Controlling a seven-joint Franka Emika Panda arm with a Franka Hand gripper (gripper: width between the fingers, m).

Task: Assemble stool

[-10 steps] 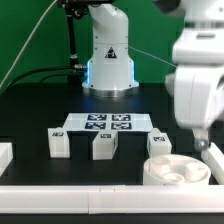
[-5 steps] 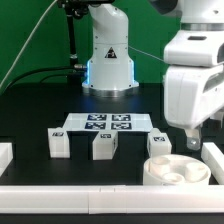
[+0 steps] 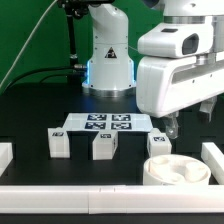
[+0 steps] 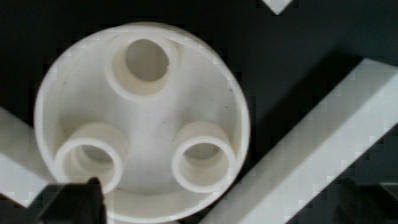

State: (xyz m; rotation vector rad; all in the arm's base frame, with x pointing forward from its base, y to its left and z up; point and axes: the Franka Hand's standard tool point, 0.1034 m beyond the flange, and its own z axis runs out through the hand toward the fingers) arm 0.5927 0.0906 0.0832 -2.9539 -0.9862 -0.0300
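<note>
The round white seat disc (image 3: 175,170) lies socket side up at the front on the exterior view's right, and its three hollow sockets fill the wrist view (image 4: 151,110). Three short white tagged legs stand in a row: one (image 3: 60,143), one (image 3: 103,147), one (image 3: 158,143). My gripper (image 3: 171,130) hangs above the seat, just behind it and near the rightmost leg, touching nothing. In the wrist view my gripper (image 4: 217,205) shows two dark fingertips (image 4: 71,200), far apart at the lower left and right edges, so the jaws stand wide open and empty.
The marker board (image 3: 105,123) lies flat behind the legs. White border rails run along the front (image 3: 100,195), the exterior view's right (image 3: 213,155) and left (image 3: 5,155). The arm's base (image 3: 108,60) stands at the back.
My gripper and wrist have risen slightly and swung toward the exterior view's left, from already above the seat's height near its right side. The parts have not moved.
</note>
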